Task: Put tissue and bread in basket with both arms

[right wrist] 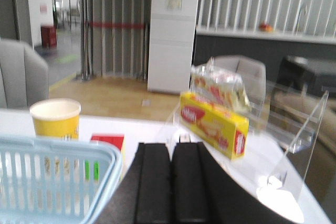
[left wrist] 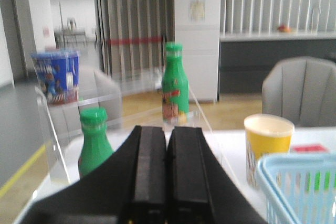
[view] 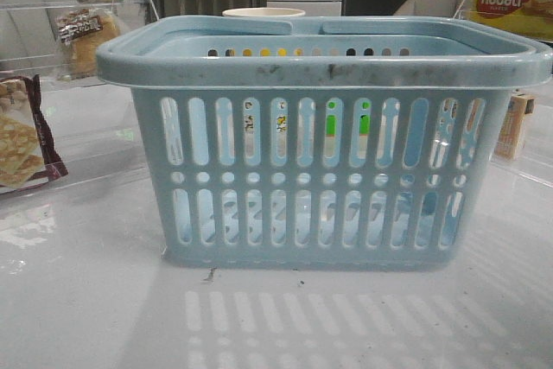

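The light blue basket (view: 320,140) stands in the middle of the table, close in the front view. Its corner shows in the left wrist view (left wrist: 299,187) and its side in the right wrist view (right wrist: 52,177). The bread (view: 84,38), golden-brown in a clear wrapper with a dark label, sits on a clear shelf at the back left. The tissue is on a clear shelf by the yellow Nabati box in the right wrist view. My left gripper (left wrist: 168,132) is shut and empty, left of the basket. My right gripper (right wrist: 170,148) is shut and empty, right of the basket. Neither gripper shows in the front view.
A maroon-edged cracker packet (view: 19,140) lies at the left. Two green bottles (left wrist: 94,140) (left wrist: 174,85) and clear stands are ahead of the left gripper. A yellow cup (right wrist: 55,119), a red box (right wrist: 107,142) and a yellow Nabati box (right wrist: 215,124) stand behind and right of the basket.
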`<act>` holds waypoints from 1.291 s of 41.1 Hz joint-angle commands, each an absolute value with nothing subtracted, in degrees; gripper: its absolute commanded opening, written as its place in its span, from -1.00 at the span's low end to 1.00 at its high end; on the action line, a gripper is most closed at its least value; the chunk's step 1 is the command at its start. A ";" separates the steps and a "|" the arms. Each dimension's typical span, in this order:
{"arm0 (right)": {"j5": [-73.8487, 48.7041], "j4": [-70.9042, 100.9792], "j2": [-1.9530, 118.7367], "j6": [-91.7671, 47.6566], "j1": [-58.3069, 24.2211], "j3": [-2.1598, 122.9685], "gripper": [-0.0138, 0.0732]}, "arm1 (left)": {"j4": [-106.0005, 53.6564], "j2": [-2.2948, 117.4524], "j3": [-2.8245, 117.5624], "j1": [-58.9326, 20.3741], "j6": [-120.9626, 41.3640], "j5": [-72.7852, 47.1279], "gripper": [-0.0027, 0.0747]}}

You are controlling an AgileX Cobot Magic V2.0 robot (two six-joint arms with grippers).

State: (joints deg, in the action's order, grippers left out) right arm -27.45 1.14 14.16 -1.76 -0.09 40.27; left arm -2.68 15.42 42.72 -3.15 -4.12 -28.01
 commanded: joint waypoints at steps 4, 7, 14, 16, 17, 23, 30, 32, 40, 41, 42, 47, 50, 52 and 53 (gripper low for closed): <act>-31.72 0.97 21.23 -1.69 0.22 42.64 -0.56 | -3.33 21.33 45.09 -3.26 -3.69 -31.37 -0.70; -34.88 0.97 23.11 -1.69 0.22 42.64 -0.56 | -3.33 22.59 44.48 -3.26 -3.69 -32.70 -0.70; -41.03 0.97 28.20 -1.69 0.22 42.64 -0.56 | -3.82 24.65 41.63 -3.26 -3.69 -35.19 -0.70; -41.81 0.97 29.00 -1.69 0.22 42.63 -0.56 | -4.05 25.01 40.79 -3.26 -3.69 -34.86 -0.70; -42.62 0.97 29.81 -1.69 0.22 42.63 -0.56 | -4.27 25.13 40.24 -3.26 -3.69 -35.09 -0.70; -45.38 0.97 33.08 -1.69 0.22 42.63 -0.54 | -4.41 26.01 38.57 -3.26 -3.69 -35.84 -0.66; -45.52 0.97 35.01 -1.69 0.22 42.53 0.09 | -4.41 27.22 38.48 -3.26 -4.04 -36.56 0.10; -45.58 0.97 35.53 -1.69 0.22 42.53 0.30 | -4.41 27.71 38.48 -3.26 -4.37 -36.56 0.40; -45.52 0.91 38.12 -1.69 0.22 42.53 0.51 | -6.71 30.77 38.82 -5.64 -6.58 -36.34 0.57; -45.52 0.91 38.56 -1.69 0.22 42.53 0.51 | -6.65 31.31 38.94 -6.61 -6.87 -36.17 0.57; -45.34 0.86 39.28 -1.57 0.22 42.53 0.51 | -6.65 31.79 39.12 -8.10 -7.61 -36.17 0.57; -42.89 -1.71 43.09 1.46 1.48 42.72 0.51 | -6.40 34.23 39.97 -15.19 -9.26 -36.28 0.57; -40.56 -2.25 45.84 2.20 3.48 43.27 0.51 | -4.54 35.22 40.08 -19.19 -9.26 -36.28 0.57; -39.52 -2.19 48.67 2.20 5.48 44.15 0.51 | -3.81 35.52 40.08 -21.10 -9.26 -36.40 0.57; -39.29 -2.14 49.80 2.20 6.24 44.93 0.51 | -3.70 35.79 40.08 -21.73 -9.26 -36.40 0.57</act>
